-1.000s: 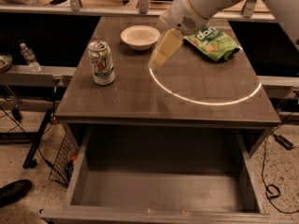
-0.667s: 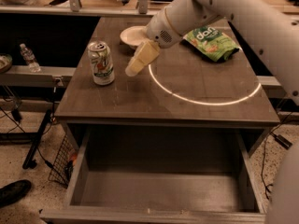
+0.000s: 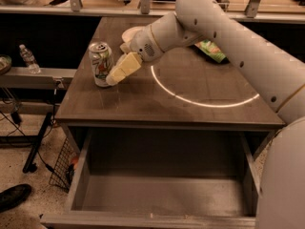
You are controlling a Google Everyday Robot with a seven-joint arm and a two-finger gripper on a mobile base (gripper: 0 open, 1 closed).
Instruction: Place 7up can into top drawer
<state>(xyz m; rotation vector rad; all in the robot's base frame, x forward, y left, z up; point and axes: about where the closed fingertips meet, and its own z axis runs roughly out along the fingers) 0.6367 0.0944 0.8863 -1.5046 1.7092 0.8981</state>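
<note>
The 7up can (image 3: 101,63) stood upright on the table (image 3: 143,106), close to the left edge and about midway between the far-left and near-left corners, its pull-tab top facing up. The gripper (image 3: 114,76) reached down from the right on the white arm (image 3: 228,37) and sat low at the can's right side, its cream tip at the can's lower half; it was wide open, but whether it touched the can could not be told. The top drawer (image 3: 143,220) hung pulled out under the table's near edge, with nothing of the task in it. A pale bowl (image 3: 129,32) lay toward the far edge behind the arm, and a green bag (image 3: 212,50) lay toward the far-right corner. A bright ring of light (image 3: 200,102) curved across the tabletop's right half
</note>
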